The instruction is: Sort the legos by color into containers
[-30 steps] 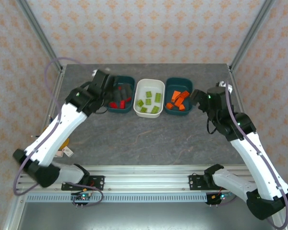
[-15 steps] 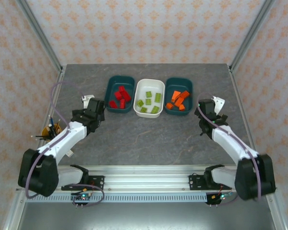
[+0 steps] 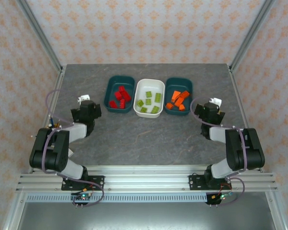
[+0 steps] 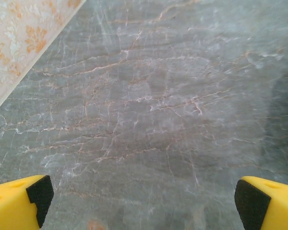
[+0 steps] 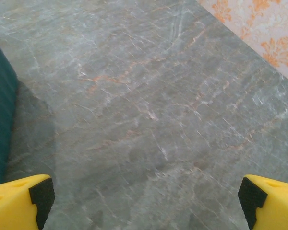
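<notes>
1. Left wrist view: the left tool (image 4: 145, 199) is spread wide, with nothing between its yellow fingers (image 4: 19, 203), over the grey table (image 4: 149, 96).
2. The right tool (image 5: 146, 199) is equally wide and empty.
3. Farther back, in a row: red legos (image 3: 120, 95) in the left teal tub (image 3: 117, 80), green legos (image 3: 145, 102) in the white tub (image 3: 150, 87), orange legos (image 3: 178, 99) in the right teal tub (image 3: 178, 84).
</notes>
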